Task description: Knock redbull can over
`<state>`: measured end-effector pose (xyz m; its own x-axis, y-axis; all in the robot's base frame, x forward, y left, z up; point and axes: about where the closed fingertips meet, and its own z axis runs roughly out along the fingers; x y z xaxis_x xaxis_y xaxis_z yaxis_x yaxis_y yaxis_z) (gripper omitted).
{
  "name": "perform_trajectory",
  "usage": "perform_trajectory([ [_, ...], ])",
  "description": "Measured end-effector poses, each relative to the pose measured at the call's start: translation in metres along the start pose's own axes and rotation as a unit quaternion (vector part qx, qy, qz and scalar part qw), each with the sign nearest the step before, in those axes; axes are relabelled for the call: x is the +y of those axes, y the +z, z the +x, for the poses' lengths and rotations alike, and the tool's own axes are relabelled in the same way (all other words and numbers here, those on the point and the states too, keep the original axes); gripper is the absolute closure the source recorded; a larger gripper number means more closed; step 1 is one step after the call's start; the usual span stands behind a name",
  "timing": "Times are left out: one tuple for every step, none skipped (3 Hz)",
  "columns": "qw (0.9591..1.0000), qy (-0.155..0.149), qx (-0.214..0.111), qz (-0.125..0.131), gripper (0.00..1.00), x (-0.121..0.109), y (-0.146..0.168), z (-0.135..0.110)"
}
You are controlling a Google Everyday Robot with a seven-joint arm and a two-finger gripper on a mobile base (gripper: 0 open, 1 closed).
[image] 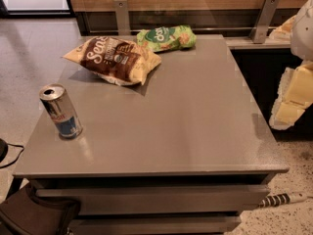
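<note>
The redbull can (pixel 60 111) is slim, silver and blue with red lettering. It stands upright near the front left corner of the grey table (pixel 186 111). My gripper (pixel 289 104) shows as a pale cream shape at the right edge of the view, beyond the table's right side and far from the can. Nothing is seen in it.
A brown-and-cream chip bag (pixel 113 58) lies at the back left of the table, a green snack bag (pixel 166 37) behind it at the back edge. A wooden wall with metal brackets runs behind. A dark bag (pixel 34 214) sits on the floor at front left, a cable (pixel 281 198) at right.
</note>
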<state>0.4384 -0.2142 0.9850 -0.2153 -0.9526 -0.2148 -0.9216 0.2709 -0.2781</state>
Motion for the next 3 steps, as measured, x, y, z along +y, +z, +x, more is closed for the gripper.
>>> perform_trajectory([
  [1.0,0.0,0.0,0.0,0.0,0.0,0.0,0.0],
  [0.9997,0.005,-0.024,0.004,0.0,-0.003,0.0,-0.006],
  [0.9966,0.014,-0.081,0.006,0.0,-0.001,0.011,-0.018],
])
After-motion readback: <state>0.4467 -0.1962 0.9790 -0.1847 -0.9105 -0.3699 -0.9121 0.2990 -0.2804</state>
